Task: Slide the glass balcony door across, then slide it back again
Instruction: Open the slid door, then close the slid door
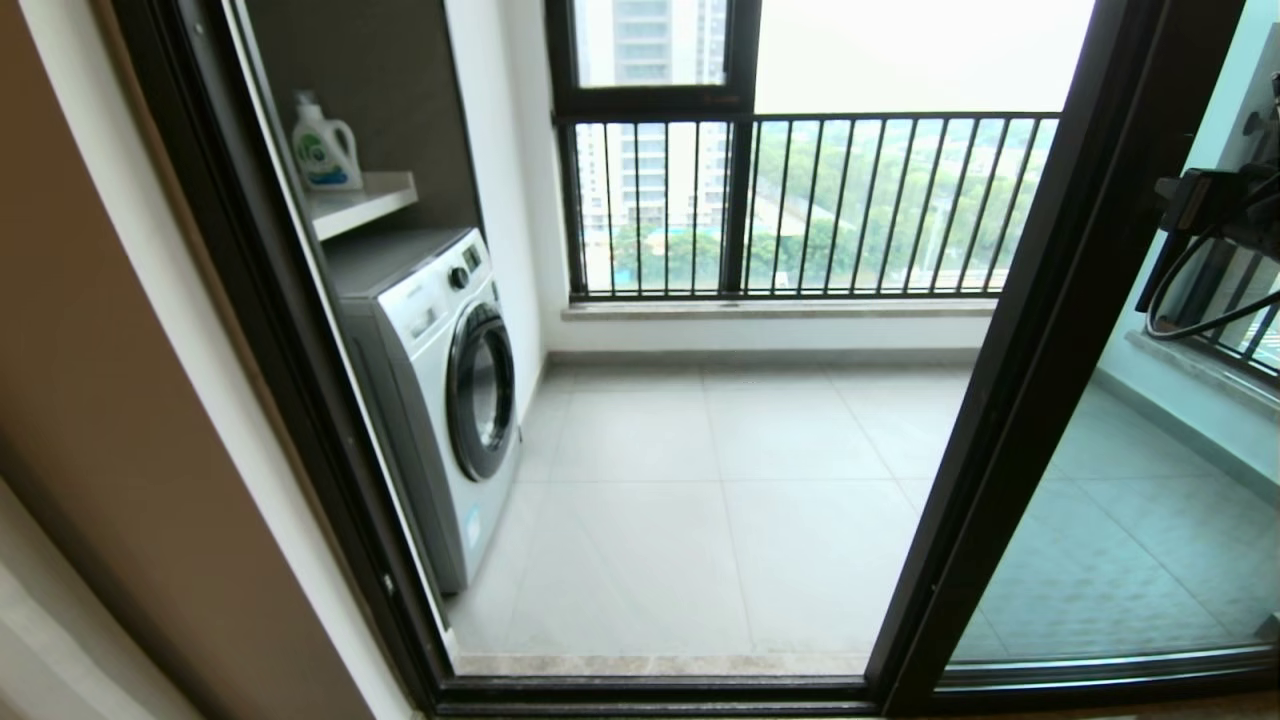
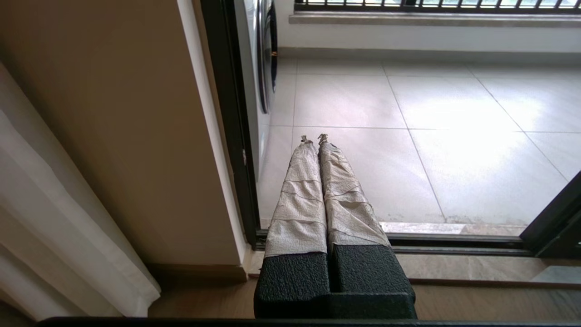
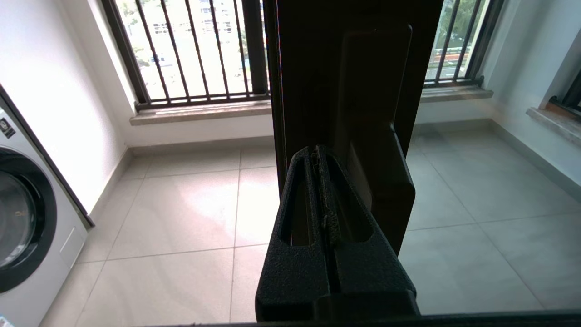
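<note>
The glass balcony door [image 1: 1120, 500] stands slid to the right, its dark upright [image 1: 1010, 400] bordering a wide opening onto the balcony. In the right wrist view that upright [image 3: 308, 68] fills the middle, with the dark latch handle [image 3: 376, 136] on it. My right gripper [image 3: 317, 152] is shut and holds nothing; its tips sit at the upright, just beside the handle. In the head view only the right arm [image 1: 1225, 205] shows, high at the far right. My left gripper [image 2: 314, 138], its fingers wrapped in pale tape, is shut and empty. It hangs low near the left jamb [image 2: 231, 136].
A white washing machine [image 1: 450, 390] stands inside the balcony on the left, with a detergent bottle [image 1: 325, 145] on the shelf above. The black barred railing [image 1: 800, 200] closes the far side. The floor track [image 1: 650, 690] runs along the threshold. A white curtain [image 2: 54, 218] hangs by the beige wall.
</note>
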Robot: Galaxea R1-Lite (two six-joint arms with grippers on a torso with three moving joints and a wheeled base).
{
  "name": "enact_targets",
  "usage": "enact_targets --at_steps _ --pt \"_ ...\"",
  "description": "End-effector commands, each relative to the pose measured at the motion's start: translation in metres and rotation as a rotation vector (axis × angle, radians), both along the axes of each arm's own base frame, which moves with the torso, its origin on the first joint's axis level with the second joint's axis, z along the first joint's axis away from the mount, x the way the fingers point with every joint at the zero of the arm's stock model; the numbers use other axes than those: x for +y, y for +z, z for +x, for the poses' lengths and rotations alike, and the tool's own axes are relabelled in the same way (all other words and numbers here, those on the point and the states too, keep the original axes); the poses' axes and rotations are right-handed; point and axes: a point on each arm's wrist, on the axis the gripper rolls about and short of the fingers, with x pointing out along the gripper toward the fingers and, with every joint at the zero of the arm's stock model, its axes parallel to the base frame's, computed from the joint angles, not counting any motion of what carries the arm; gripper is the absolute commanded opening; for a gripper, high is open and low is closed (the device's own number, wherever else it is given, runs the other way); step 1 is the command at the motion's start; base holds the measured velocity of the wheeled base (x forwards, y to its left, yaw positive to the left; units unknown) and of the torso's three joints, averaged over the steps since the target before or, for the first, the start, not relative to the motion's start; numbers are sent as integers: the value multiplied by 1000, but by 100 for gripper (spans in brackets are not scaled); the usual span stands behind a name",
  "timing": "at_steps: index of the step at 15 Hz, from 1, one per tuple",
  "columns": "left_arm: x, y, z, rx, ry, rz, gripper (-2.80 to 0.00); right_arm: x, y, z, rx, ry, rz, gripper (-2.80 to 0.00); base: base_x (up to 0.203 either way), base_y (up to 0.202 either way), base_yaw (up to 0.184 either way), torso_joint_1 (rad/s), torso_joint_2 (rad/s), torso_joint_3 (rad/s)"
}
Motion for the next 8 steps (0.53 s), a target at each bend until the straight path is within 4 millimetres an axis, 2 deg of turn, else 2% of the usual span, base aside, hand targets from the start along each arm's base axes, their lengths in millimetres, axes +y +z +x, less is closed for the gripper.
enact_targets --at_steps 1,5,8 --pt "0 0 0 3 1 0 -280 -5 10 -11 -27 -21 -11 -280 0 0 0 0 0 0" --pt "0 0 0 3 1 0 -280 -27 16 -27 -42 -93 -17 -280 0 0 0 0 0 0" --pt "0 0 0 3 1 0 -280 -52 7 -35 -16 -146 -7 -280 0 0 0 0 0 0"
